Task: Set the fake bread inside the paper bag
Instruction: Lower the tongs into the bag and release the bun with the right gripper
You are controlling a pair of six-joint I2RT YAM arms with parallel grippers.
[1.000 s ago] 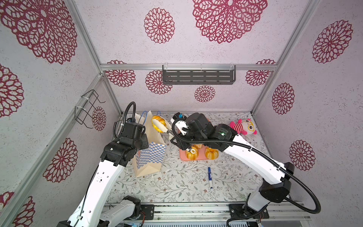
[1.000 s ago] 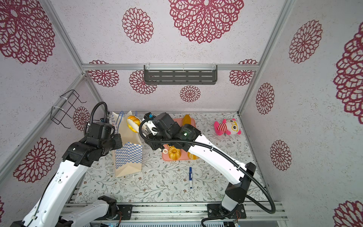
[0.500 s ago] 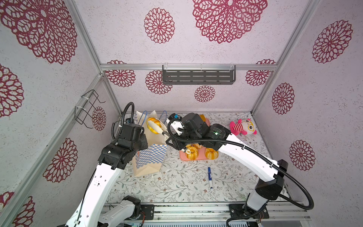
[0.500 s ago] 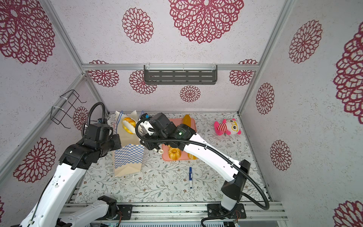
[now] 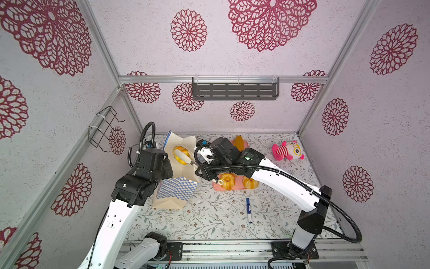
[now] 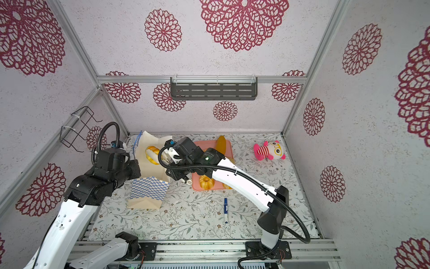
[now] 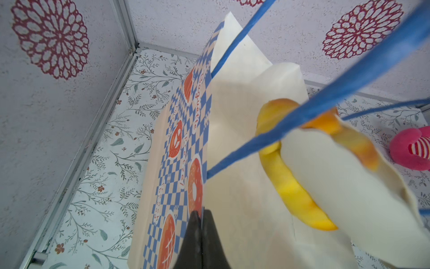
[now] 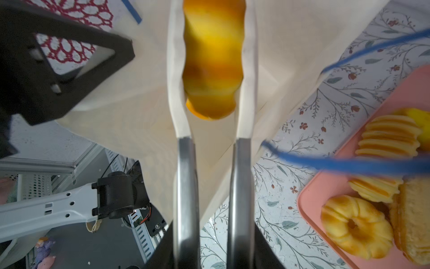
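Observation:
The paper bag (image 5: 175, 191) (image 6: 149, 191) stands at the left, cream with blue-and-white checks, its mouth held wide. My left gripper (image 7: 201, 215) is shut on the rim of the bag's left wall (image 7: 235, 144); in both top views the wrist hides its jaws. My right gripper (image 8: 212, 25) holds a golden-yellow piece of fake bread (image 8: 213, 58) (image 5: 179, 154) (image 6: 151, 154) inside the bag's open mouth. More fake bread lies on the pink tray (image 8: 325, 186): a ring cake (image 5: 226, 180) (image 8: 356, 229), a ridged loaf (image 8: 391, 136) and a long loaf (image 5: 238, 142).
The bag's blue cord handles (image 8: 337, 163) hang loose across the right wrist view. A pink striped plush toy (image 5: 287, 151) sits at the back right. A blue pen (image 5: 248, 209) lies in front of the tray. A grey shelf (image 5: 235, 90) and a wire rack (image 5: 102, 130) hang on the walls.
My right gripper has carried the bread to the left and lower, from beside the bag's rim into its mouth. The left gripper has kept its hold on the bag.

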